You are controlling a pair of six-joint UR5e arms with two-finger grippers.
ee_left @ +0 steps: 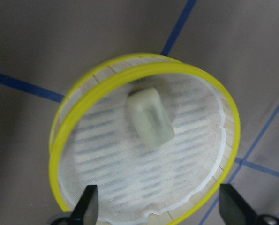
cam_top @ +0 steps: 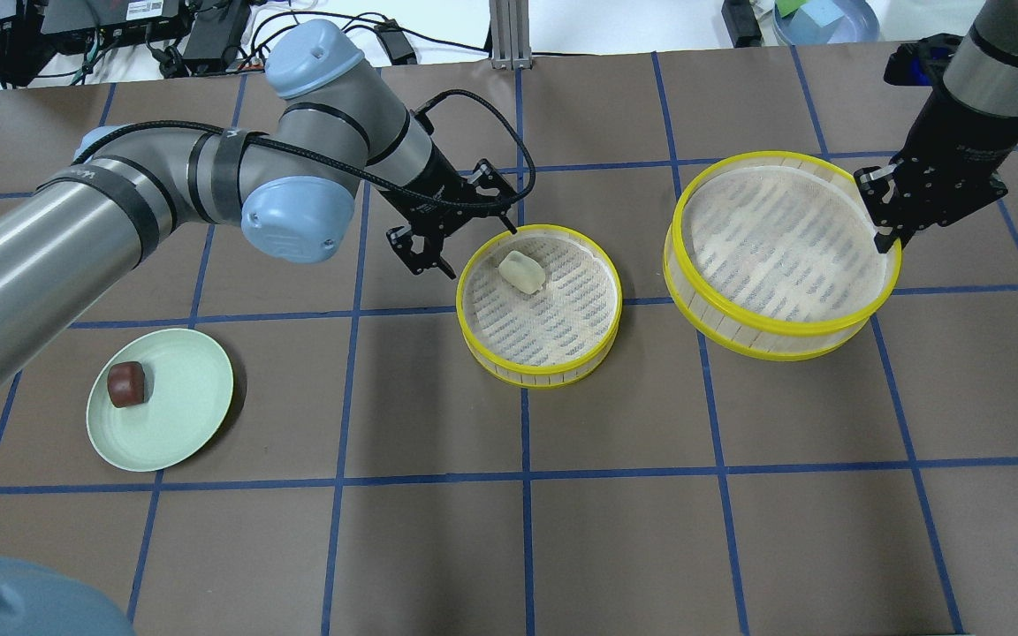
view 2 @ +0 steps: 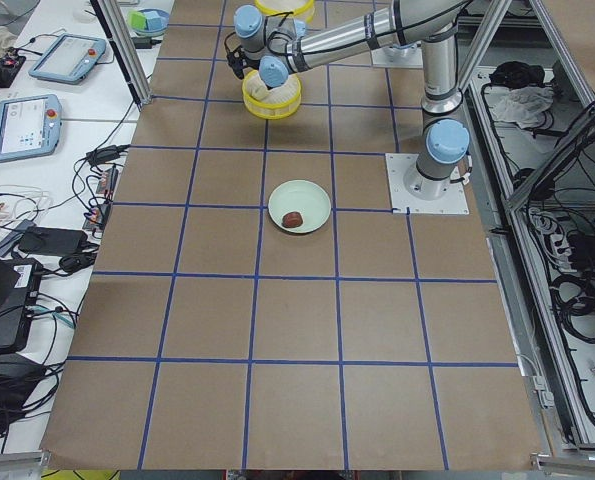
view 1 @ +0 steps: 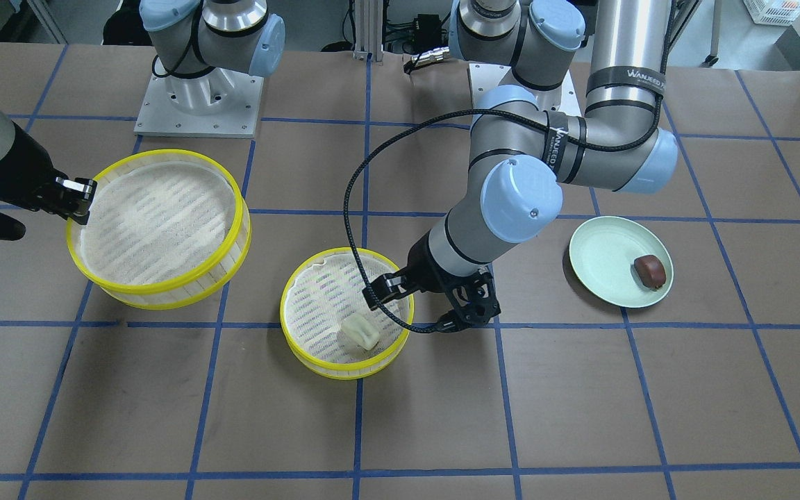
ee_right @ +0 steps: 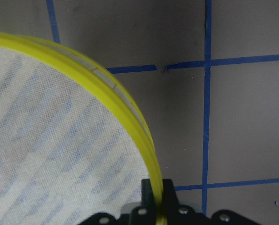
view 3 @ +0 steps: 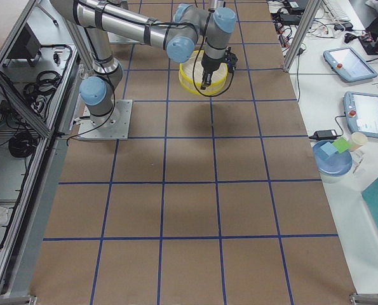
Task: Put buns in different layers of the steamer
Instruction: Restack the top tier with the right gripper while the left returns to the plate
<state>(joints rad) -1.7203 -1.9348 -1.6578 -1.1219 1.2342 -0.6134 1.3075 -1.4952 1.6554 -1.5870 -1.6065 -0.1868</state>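
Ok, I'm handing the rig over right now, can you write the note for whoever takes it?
Left gripper: open, empty, beside the rim of the small tray.
Right gripper: shut on the rim of the big tray, holding it tilted, apparently off the table.
White bun: lying in the small tray.
Brown bun: on the plate, untouched.
Done: white bun placed.
Left: brown bun into the big tray, and probably stacking the trays.
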